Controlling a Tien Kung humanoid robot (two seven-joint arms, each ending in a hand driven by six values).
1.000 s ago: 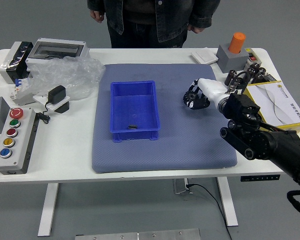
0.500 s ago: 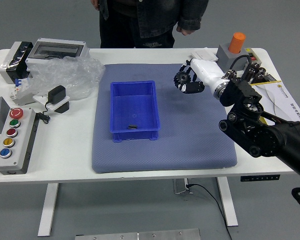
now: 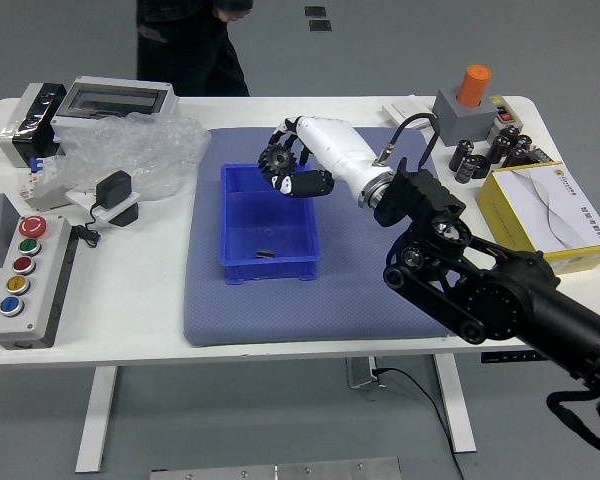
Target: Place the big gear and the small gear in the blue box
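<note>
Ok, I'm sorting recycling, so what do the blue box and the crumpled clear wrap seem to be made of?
The blue box looks like smooth, rigid plastic: even color, straight walls. The clear wrap is probably glossy plastic film: see-through, with bright creases.

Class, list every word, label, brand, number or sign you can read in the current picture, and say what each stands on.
No text is readable.
Yellow-sided box: marks like fine print on its white top, too small to read.
Silver-framed device: nothing legible.
Button box: coloured buttons, no legible lettering.
</note>
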